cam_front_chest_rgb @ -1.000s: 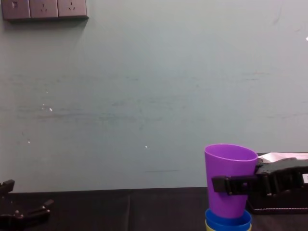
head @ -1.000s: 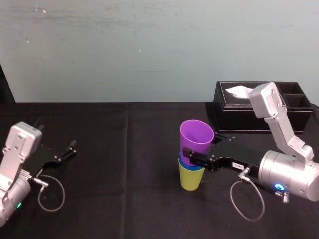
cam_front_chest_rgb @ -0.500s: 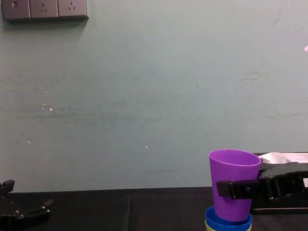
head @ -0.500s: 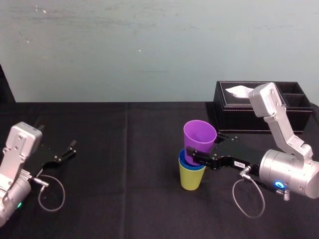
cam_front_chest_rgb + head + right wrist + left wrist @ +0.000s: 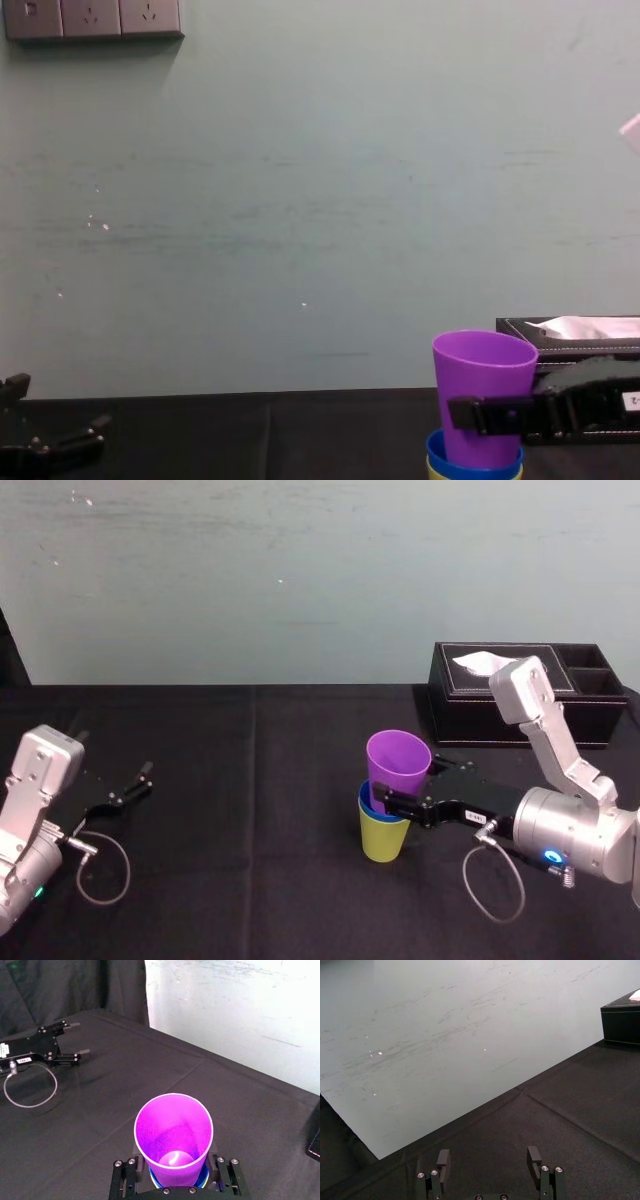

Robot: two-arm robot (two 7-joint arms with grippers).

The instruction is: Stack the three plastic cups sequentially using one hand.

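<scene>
Head view: the right gripper (image 5: 388,800) clamps the purple cup (image 5: 398,763) at mid-table. The cup's base is sunk into the blue cup (image 5: 365,802), which is nested in the yellow-green cup (image 5: 383,838) on the black cloth (image 5: 250,860). A black tissue box (image 5: 480,708) stands behind. The left gripper (image 5: 135,783) lies near the table's left edge.

Left wrist view: its fingers (image 5: 443,1159) are spread wide, holding nothing.

Right wrist view: black fingers press both sides of the purple cup, with the blue rim beneath.

Chest view: the purple cup rises above the blue rim, one finger across its wall.
</scene>
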